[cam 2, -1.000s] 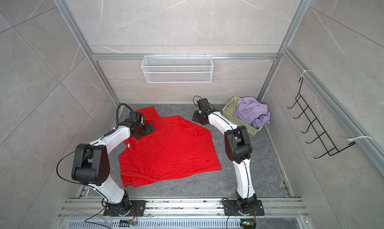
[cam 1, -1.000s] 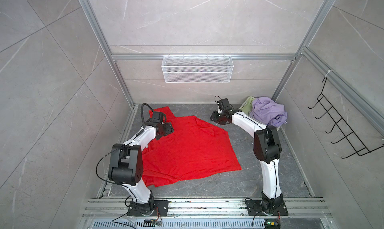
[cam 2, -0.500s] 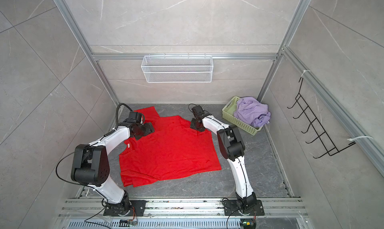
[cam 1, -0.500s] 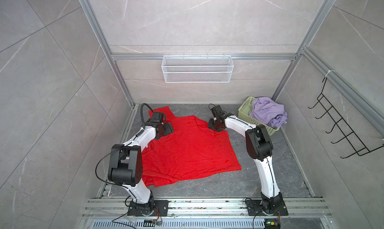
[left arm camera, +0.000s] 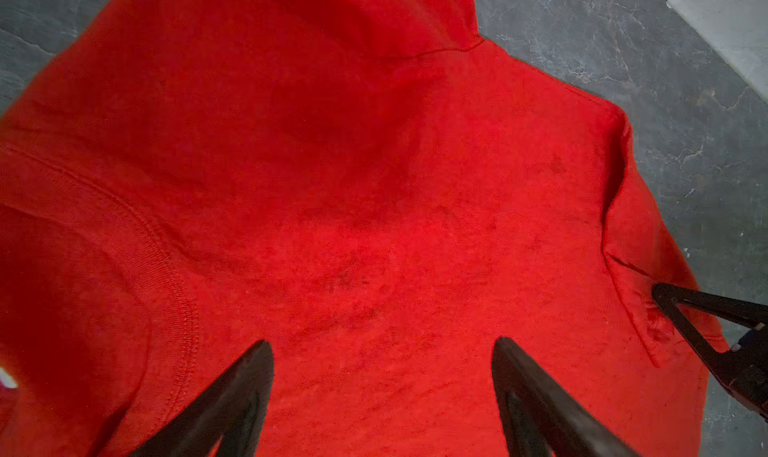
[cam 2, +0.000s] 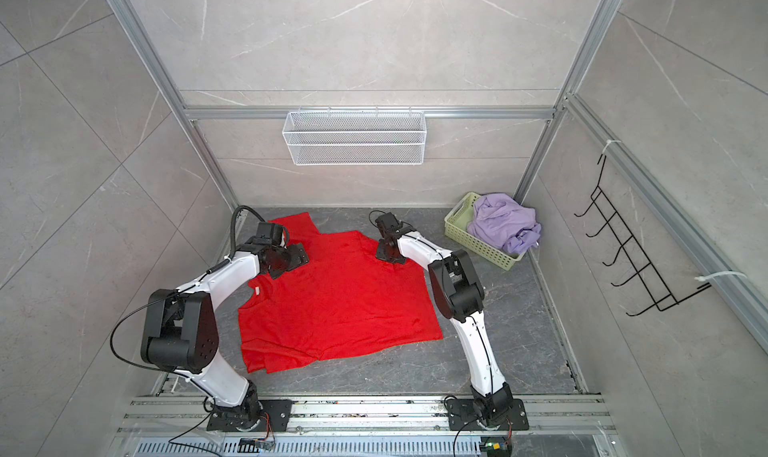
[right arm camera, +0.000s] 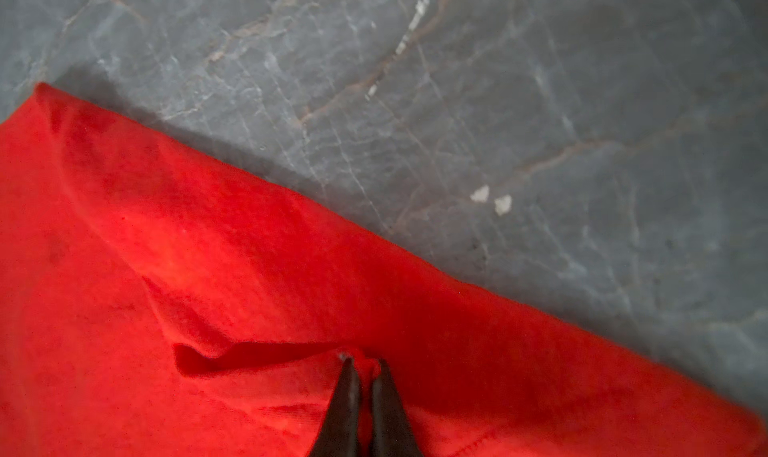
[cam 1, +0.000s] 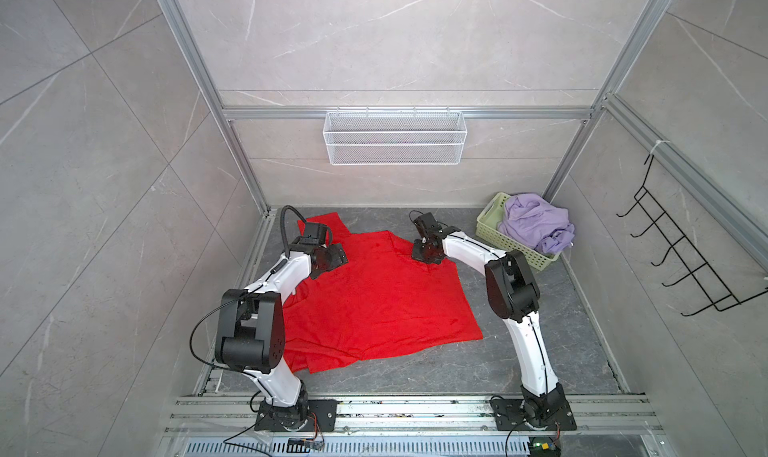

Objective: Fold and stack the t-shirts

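The red t-shirt (cam 1: 374,301) (cam 2: 332,301) lies spread on the dark floor, collar toward the left arm. My left gripper (left arm camera: 382,347) is open just above the cloth beside the collar seam, holding nothing; in both top views it (cam 1: 336,255) (cam 2: 299,257) sits over the shirt's far left part. My right gripper (right arm camera: 363,361) is shut on a small pinched fold of the red t-shirt near its far right edge (cam 1: 422,255) (cam 2: 384,255). The lilac t-shirt (cam 1: 536,226) (cam 2: 505,222) is heaped crumpled in the pale green basket (cam 1: 490,214) (cam 2: 457,222).
The basket stands in the far right corner, close behind the right arm. A white wire shelf (cam 1: 395,143) hangs on the back wall and a black hook rack (cam 1: 685,268) on the right wall. Metal frame rails edge the floor. Bare floor (cam 1: 519,351) lies right of the shirt.
My right gripper has come down onto the shirt's far right edge and shut on a fold of it. The left arm has stayed put.
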`<state>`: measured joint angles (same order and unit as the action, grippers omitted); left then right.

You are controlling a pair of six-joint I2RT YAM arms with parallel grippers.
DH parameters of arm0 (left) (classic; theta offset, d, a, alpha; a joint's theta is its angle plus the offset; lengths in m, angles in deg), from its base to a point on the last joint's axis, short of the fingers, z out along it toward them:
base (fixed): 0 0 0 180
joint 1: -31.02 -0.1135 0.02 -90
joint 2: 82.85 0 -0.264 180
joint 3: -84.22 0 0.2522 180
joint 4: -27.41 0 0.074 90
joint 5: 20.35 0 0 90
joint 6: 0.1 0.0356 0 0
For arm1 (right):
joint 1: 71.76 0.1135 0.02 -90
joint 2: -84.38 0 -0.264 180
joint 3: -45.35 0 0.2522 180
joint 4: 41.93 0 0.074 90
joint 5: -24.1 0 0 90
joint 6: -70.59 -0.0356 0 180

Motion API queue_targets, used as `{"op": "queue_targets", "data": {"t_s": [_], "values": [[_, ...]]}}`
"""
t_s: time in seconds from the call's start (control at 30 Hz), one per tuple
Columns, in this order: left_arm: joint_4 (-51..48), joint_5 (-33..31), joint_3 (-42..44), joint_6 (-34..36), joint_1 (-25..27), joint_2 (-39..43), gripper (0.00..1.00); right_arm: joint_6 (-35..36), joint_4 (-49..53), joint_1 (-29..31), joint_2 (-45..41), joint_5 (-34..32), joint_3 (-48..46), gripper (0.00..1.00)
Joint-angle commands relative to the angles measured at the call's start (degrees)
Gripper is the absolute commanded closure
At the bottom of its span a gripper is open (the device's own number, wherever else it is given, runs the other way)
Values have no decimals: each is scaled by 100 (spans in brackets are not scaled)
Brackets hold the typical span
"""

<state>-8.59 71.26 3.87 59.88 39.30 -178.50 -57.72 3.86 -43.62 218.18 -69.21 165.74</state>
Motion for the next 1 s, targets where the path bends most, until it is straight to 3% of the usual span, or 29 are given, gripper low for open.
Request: {"op": "queue_targets", "data": {"t_s": [0.0, 0.23, 0.37, 0.6, 0.63, 0.7, 0.73, 0.83, 0.97], "values": [[79, 13, -162, -92, 22, 104, 15, -16, 337, 25, -161, -398, 120, 96], [80, 12, -170, -100, 23, 47, 15, 481, 174, 5, -541, -1020, 299, 97], [51, -1, -162, -101, 24, 88, 15, 896, 334, -177, -1, -1403, 1260, 98], [-34, -173, -38, -73, 16, 372, 15, 896, 794, -605, 1424, -1876, 3486, 100], [-35, -199, 10, -73, 21, 442, 15, 950, 866, -645, 1655, -1875, 3848, 95], [-58, -272, 95, -78, 21, 557, 15, 995, 1137, -684, 2031, -2045, 4569, 75], [-78, -306, 142, -91, 21, 631, 15, 974, 1451, -719, 2274, -2271, 5075, 72], [-96, -435, 319, -124, 25, 843, 15, 842, 2135, -798, 2617, -2462, 6000, 46], [-166, -592, 458, -93, 12, 1031, 14, 1050, 2123, -785, 2294, -2023, 5798, 44]]}}
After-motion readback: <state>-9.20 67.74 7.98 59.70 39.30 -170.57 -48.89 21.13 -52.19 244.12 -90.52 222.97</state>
